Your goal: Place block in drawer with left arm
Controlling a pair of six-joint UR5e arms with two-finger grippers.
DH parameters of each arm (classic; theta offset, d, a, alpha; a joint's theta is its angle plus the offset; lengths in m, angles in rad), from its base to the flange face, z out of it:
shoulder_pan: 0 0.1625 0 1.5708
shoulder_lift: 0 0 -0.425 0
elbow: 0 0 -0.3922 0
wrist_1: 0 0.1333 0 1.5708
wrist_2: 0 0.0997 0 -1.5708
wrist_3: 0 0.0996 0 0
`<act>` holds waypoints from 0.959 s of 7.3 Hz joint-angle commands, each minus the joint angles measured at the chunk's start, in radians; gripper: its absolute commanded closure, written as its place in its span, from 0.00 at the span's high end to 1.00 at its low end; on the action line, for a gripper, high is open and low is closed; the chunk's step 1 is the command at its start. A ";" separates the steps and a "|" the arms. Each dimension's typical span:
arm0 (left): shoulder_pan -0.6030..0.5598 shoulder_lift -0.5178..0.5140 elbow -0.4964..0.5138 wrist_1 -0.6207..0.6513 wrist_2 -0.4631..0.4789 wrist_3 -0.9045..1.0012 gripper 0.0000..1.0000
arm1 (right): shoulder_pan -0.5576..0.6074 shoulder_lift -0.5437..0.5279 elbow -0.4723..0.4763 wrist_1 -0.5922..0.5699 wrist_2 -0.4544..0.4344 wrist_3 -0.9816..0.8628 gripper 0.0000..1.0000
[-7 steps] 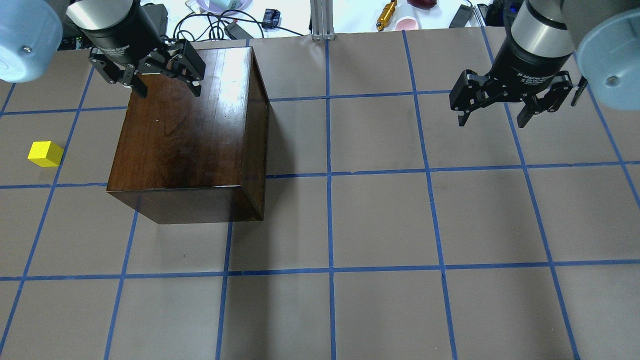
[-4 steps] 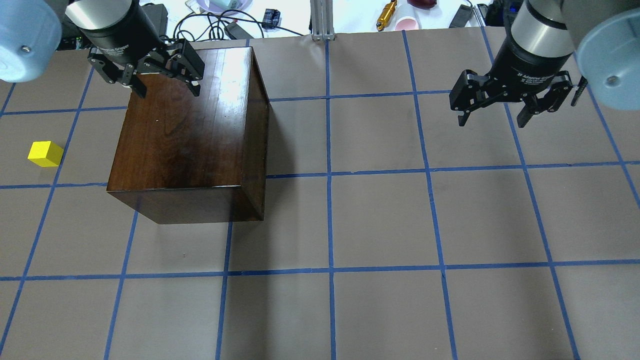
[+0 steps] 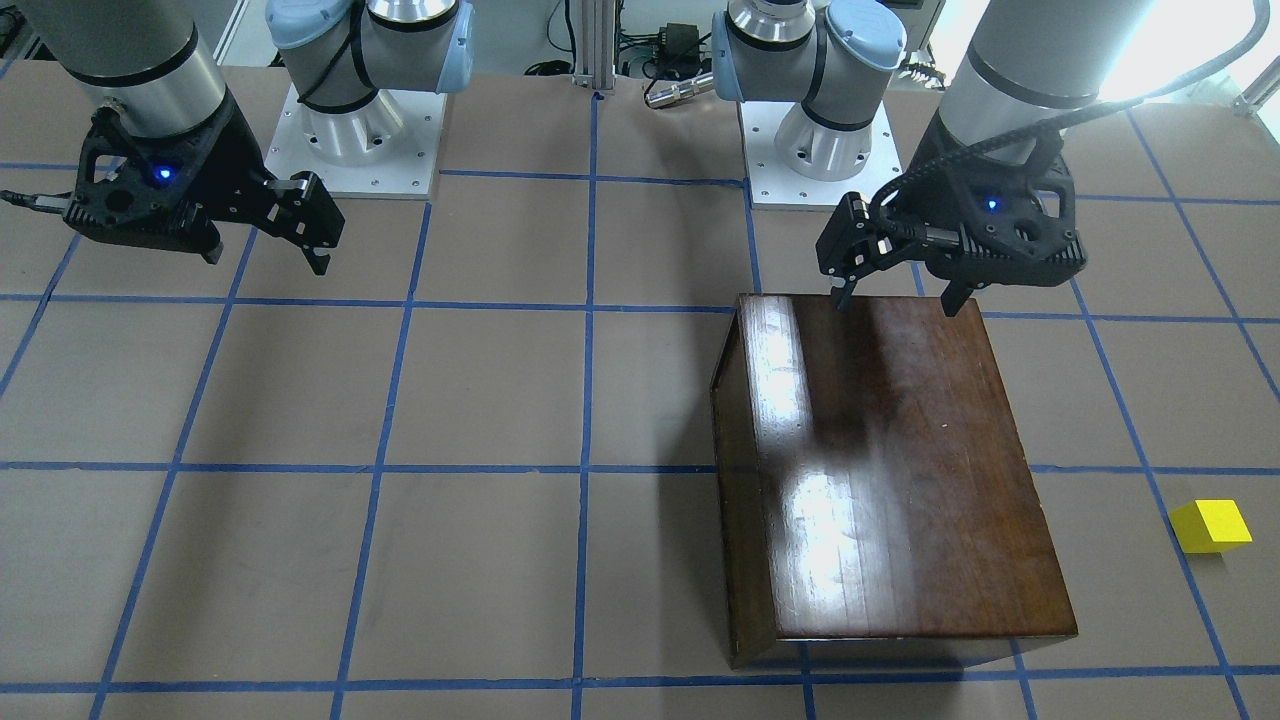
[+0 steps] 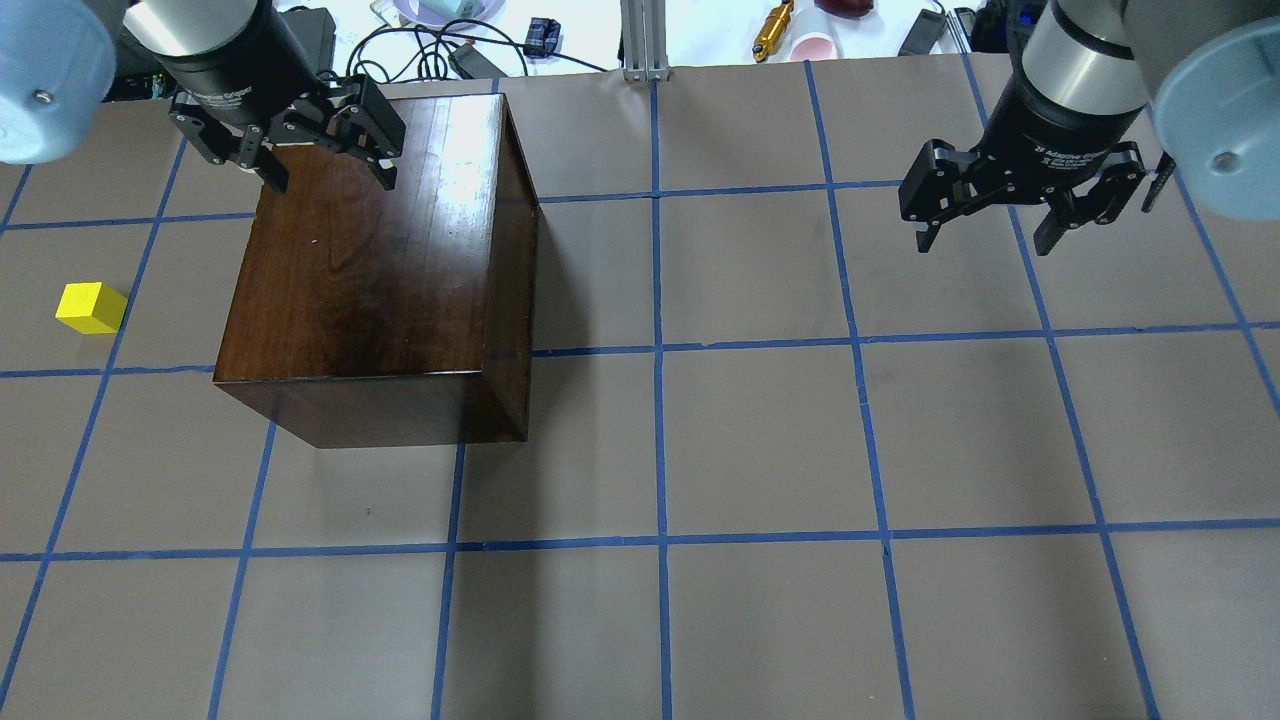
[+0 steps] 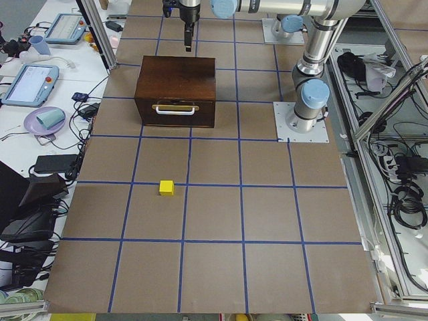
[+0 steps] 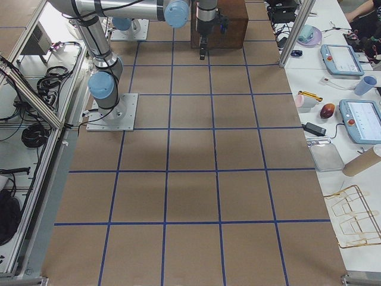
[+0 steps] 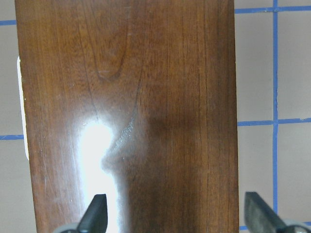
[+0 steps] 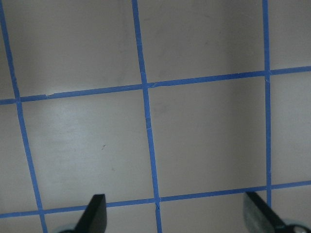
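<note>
Starting at left gripper (image 4: 328, 180): spread wide, nothing btwn fingers, blue light on in front view. Hangs over glossy top of wooden box (image 4: 370, 270), well clear of it. In wrist cam, mostly that top plus two fingertips (image 7: 95, 216) at bottom edge. Unclear which part of the top: by far edge in overhead, by base-side edge in front view; parallax, prob.

Vs. a sec ago: shifted a touch up and left in overhead, same finger spread. Could be a rise, could be a slide toward block's side; not separable from that one view. No change at right gripper (image 4: 985, 240): likewise spread, empty, parked high over bare table (image 4: 760, 440), well apart from box. No change in box or block pos. either.

Block (image 4: 90, 307): flat on table, to robot's left of box, apart from it, untouched.

Drawer (image 5: 175, 115): fully shut, dark front flush w/ box, seen only from left-end cam. Handle (image 5: 175, 107) on that front, facing block's side.

Meaning for task: barely begun. Nothing grasped, drawer not yet opened, no descent toward handle or block. Prob. needs handle pulled first, then block fetched and dropped in. Reads as start of a reposition off box top, toward the side w/ both handle and block, but too small a move to be sure. Worth watching: handle in upper half of a side face, so sideways approach req'd; whole box possibly dragged along if tugged.
</note>
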 commanded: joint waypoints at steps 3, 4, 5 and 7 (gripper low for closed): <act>0.002 -0.004 0.003 0.006 -0.002 0.001 1.00 | 0.000 0.000 0.000 0.000 0.000 0.000 1.00; 0.020 -0.004 0.005 0.003 -0.002 0.006 1.00 | 0.000 0.000 0.000 0.000 0.000 0.000 1.00; 0.058 -0.011 0.005 0.000 -0.002 0.016 1.00 | 0.000 0.000 0.000 0.000 0.000 0.000 1.00; 0.096 -0.032 -0.003 0.009 -0.002 0.086 1.00 | 0.000 0.000 0.000 0.000 0.000 0.000 1.00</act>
